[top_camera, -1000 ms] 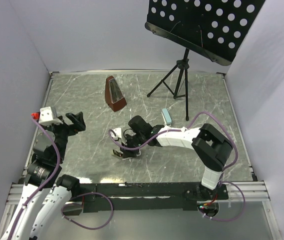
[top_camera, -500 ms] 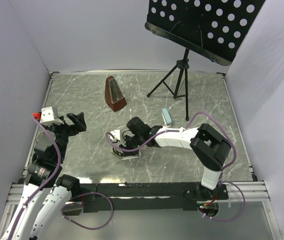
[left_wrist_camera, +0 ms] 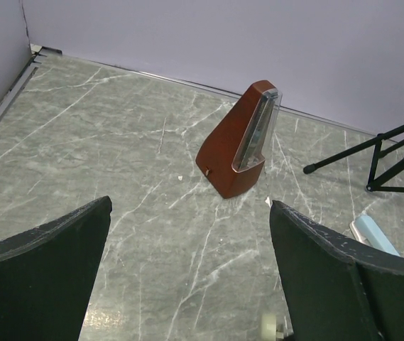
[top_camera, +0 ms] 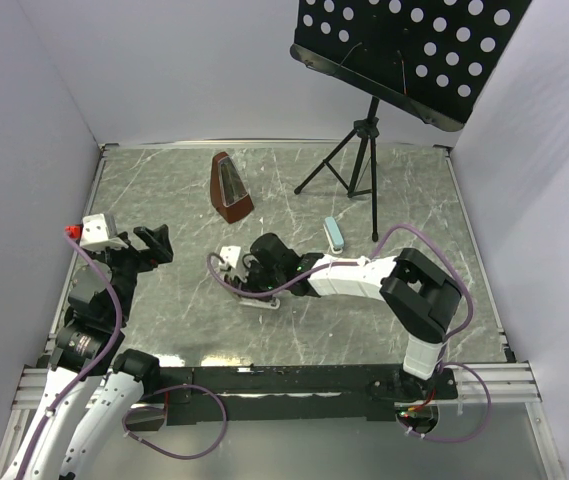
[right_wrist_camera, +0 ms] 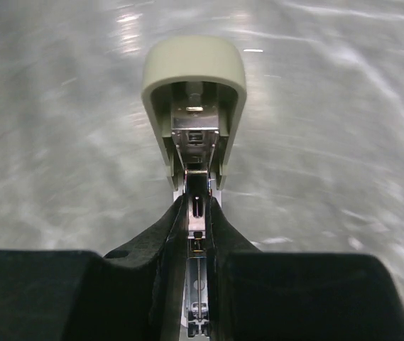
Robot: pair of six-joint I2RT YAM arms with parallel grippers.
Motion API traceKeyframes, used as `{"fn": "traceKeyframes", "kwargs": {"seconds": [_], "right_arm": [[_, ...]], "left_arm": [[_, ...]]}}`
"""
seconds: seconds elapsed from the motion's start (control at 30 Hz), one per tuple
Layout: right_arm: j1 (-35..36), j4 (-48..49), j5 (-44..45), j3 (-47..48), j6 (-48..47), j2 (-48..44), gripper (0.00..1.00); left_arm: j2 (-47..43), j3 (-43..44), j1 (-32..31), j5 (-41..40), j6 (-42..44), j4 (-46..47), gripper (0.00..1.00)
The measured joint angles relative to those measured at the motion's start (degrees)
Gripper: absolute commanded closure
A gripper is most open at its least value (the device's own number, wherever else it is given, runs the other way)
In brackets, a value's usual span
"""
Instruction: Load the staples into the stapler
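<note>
The stapler (right_wrist_camera: 194, 64) lies open, its cream top swung up and away from me, the metal staple channel bare below it. My right gripper (right_wrist_camera: 197, 202) is shut on that channel, with one black finger pressed against each side. From above, the stapler (top_camera: 230, 258) sits mid-table with the right gripper (top_camera: 254, 280) over it. My left gripper (left_wrist_camera: 187, 270) is open with nothing between its fingers; in the top view this left gripper (top_camera: 151, 244) hovers at the left side of the table. The staples are out of view.
A brown metronome (top_camera: 231, 188) stands upright at the back, and it also shows in the left wrist view as the metronome (left_wrist_camera: 241, 138). A black music stand (top_camera: 364, 150) on a tripod rises at the back right. A small grey-blue piece (top_camera: 335, 234) lies near its legs.
My right gripper's fingers have closed in on the stapler's metal channel, and the stapler has shifted slightly under it. The left arm has not moved.
</note>
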Motion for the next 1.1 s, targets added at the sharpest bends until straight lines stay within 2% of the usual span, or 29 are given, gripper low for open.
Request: {"fn": "traceKeyframes", "kwargs": {"seconds": [0.2,0.57,0.93,1.03,1.1], "right_arm": [[0.20,4.90,14.16,0.00,10.19,0.00,1.00],[3.23,6.97,30.62,3.37,27.17,4.59,1.00],[5.60,7.34,38.95,6.21,32.44,6.97,1.00],[6.08,7.76,39.93,6.23,32.44,7.82,0.96],[6.32,7.80,40.39,6.23,32.44,8.02,0.87]], "left_arm": [[-0.02,0.00,0.02,0.00,0.02,0.00,0.03],[-0.15,0.00,0.02,0.00,0.00,0.00,0.03],[-0.57,0.00,0.02,0.00,0.00,-0.02,0.03],[-0.87,-0.02,0.02,0.02,0.00,0.00,0.03],[-0.90,-0.02,0.02,0.02,0.00,0.00,0.03]]}}
